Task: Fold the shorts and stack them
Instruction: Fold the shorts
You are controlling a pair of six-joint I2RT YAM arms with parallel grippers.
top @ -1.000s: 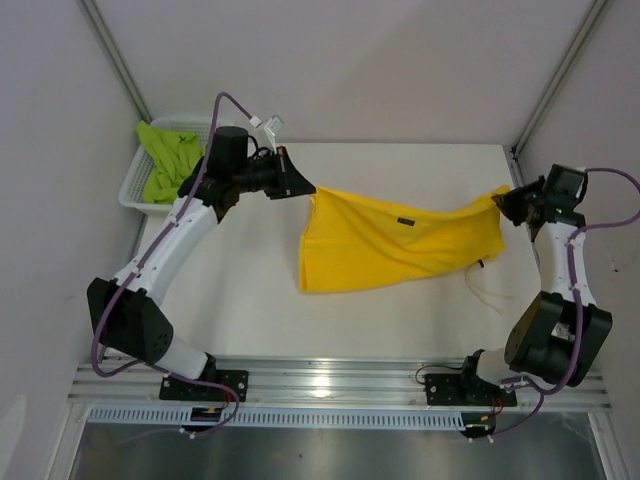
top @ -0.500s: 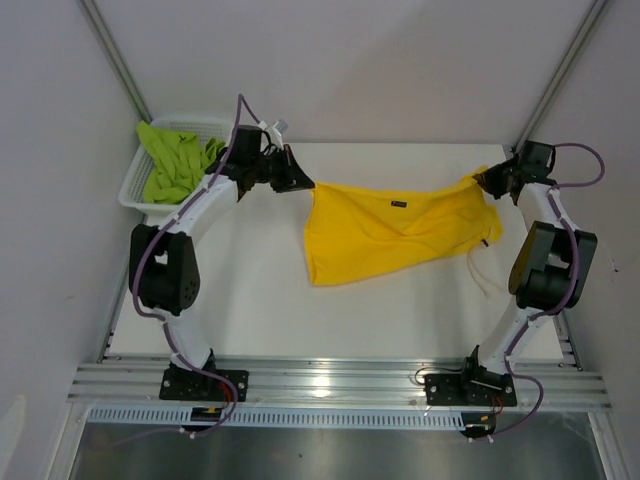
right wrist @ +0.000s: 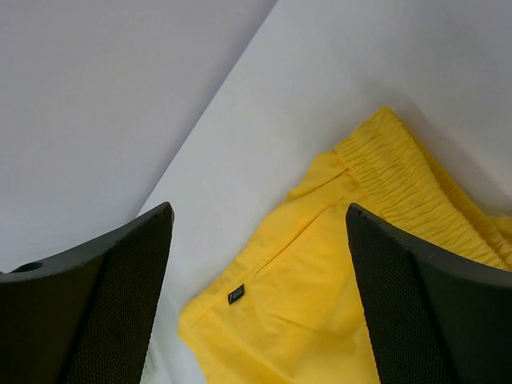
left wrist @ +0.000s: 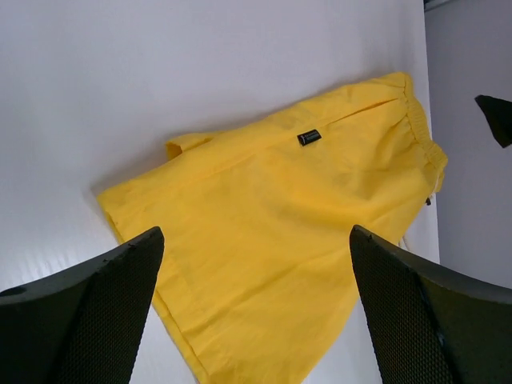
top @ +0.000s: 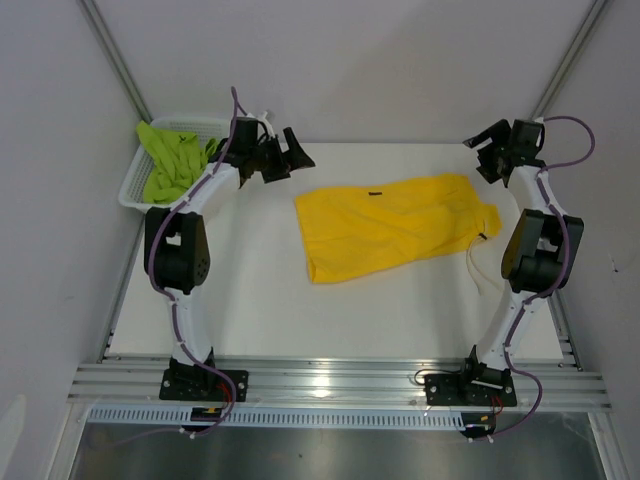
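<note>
We have spread our left gripper point(top: 289, 158) and right gripper point(top: 484, 153) and let go of the yellow shorts point(top: 390, 228), which now lie slack on the table point(top: 250, 290) instead of stretched between us.

Nothing readable here, folks

Only candidate is a little dark tag point(left wrist: 309, 138) sewn on the yellow shorts point(top: 395, 225), and whatever's printed on it is way too small to make out.

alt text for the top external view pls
Yellow shorts lie spread on the white table between two arms, whose left tool and right tool hang open and empty near its far edge. Lime green shorts sit bunched in a white mesh basket at the far left.
</note>
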